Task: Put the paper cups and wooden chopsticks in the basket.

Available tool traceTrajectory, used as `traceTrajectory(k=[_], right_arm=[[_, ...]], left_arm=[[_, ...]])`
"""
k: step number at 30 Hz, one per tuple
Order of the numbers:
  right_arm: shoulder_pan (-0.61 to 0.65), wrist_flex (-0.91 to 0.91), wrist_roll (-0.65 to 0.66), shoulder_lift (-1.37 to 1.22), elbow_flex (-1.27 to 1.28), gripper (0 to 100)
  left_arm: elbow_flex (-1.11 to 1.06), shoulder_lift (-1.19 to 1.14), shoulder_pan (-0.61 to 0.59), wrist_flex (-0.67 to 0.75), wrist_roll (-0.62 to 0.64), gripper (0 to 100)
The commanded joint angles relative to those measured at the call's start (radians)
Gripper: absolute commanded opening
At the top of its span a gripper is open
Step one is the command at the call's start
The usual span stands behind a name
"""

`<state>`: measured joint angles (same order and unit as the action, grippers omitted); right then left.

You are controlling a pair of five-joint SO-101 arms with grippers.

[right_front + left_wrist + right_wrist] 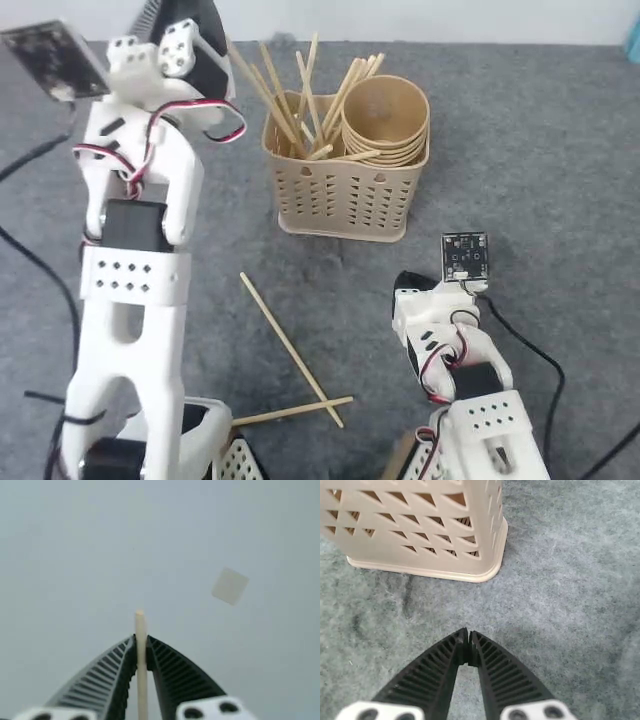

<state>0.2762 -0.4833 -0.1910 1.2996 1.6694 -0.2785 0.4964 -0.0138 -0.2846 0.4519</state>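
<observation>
A grey carpet (560,150) covers the table, running back to a pale wall (400,20) along the far edge. The left arm (135,280), the larger shape in the high view, stands tall at the carpet's left side with its wrist lifted, so that its camera faces blank wall. The left gripper (141,639) is clamped on a single wooden chopstick (140,622), whose tip pokes out just past the fingertips. The right arm (460,360) sits low at the near right (folded close to the carpet). The right gripper (468,637) is pressed together on nothing, near the basket's front.

The beige basket (345,195) stands upright in the middle. Inside it are nested paper cups (385,110) beside a leaning bundle of chopsticks (305,95). Two loose chopsticks (285,340) lie crossed on the carpet between the arms.
</observation>
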Motion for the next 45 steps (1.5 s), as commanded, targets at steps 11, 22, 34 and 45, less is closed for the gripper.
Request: traceTrajectory(k=[11, 22, 34, 45], right_arm=[[0.005, 0.016, 0.020, 0.015, 0.020, 0.8], [0.012, -0.028, 0.020, 0.019, 0.012, 0.9], [0.116, -0.211, 0.020, 0.021, -0.040, 0.9], [0.165, -0.417, 0.118, 0.012, -0.189, 0.9]], left_arm=[[0.028, 0.273, -0.020, -0.318, -0.008, 26], [-0.223, 0.385, -0.476, -0.635, -0.011, 20], [-0.941, 0.187, -0.664, -0.072, 0.112, 20], [-0.699, -0.207, -0.666, -0.118, 0.140, 20]])
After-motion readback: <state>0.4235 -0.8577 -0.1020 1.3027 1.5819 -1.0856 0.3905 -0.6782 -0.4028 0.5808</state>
